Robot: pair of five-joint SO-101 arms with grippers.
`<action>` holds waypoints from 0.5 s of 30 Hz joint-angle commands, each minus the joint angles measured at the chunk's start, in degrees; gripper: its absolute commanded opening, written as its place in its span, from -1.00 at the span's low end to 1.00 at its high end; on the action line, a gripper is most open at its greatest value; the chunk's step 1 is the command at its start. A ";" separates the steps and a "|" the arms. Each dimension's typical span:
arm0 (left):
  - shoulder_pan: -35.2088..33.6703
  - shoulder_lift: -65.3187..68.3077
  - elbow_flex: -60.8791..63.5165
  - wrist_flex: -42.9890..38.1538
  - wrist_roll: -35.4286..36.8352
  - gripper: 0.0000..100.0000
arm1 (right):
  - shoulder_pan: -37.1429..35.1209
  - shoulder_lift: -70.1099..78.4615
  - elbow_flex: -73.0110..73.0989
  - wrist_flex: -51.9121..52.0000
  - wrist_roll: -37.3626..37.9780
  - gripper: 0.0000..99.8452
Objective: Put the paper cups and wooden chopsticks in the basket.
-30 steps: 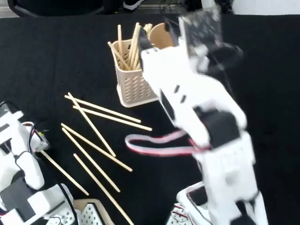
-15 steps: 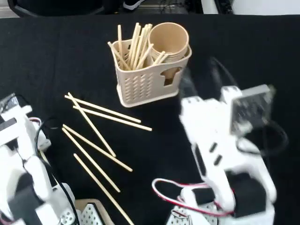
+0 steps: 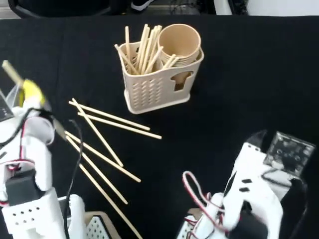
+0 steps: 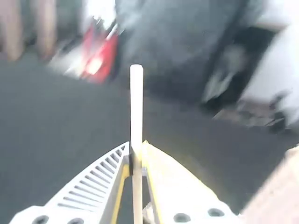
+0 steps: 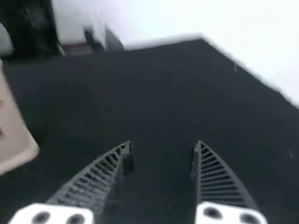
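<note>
While basket [image 3: 154, 93] holds paper cups [image 3: 178, 42] and chopsticks [image 3: 144, 46] — left gripper [image 4: 135, 148] clamps chopstick [image 4: 136, 100], right gripper [image 5: 161, 154] spread

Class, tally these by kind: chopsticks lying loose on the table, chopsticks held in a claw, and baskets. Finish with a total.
Loose chopsticks: 6
Held chopstick, in the left claw: 1
Basket: 1
Total: 8
</note>
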 commanded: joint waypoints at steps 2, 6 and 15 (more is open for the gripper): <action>11.30 7.30 -11.21 -13.36 3.25 -0.94 | 1.05 -0.75 6.37 -1.67 2.55 -0.58; 16.04 20.22 -22.81 -20.31 7.82 -0.94 | -3.87 2.33 6.90 -1.58 2.02 -0.58; 23.78 38.42 -36.70 -30.59 7.74 -0.94 | -18.90 17.98 5.49 -2.20 -3.16 -0.58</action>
